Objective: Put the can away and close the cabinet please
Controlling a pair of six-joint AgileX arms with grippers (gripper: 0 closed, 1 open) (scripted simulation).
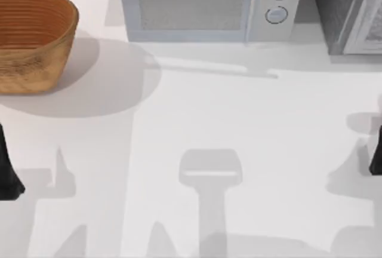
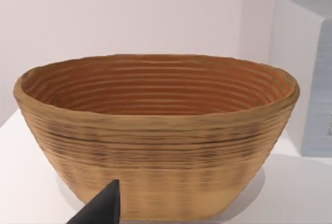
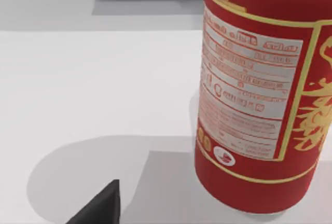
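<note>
A red can [image 3: 254,94] with gold lettering and a white label stands upright on the white table, close in front of my right gripper in the right wrist view. One dark finger [image 3: 101,208] of that gripper shows low and to the side, apart from the can, with nothing against it. The right arm [image 1: 376,153] sits at the table's right edge. A dark grey cabinet [image 1: 346,13] stands at the back right; a lighter panel shows on its right side. My left arm [image 1: 9,174] is parked at the left edge, its finger [image 2: 101,208] facing the basket.
A woven brown basket [image 1: 33,37] stands at the back left, also seen close up [image 2: 155,136] with nothing visible inside. A pale grey microwave [image 1: 209,4] with two round knobs stands at the back middle. The white tabletop [image 1: 197,126] lies between the arms.
</note>
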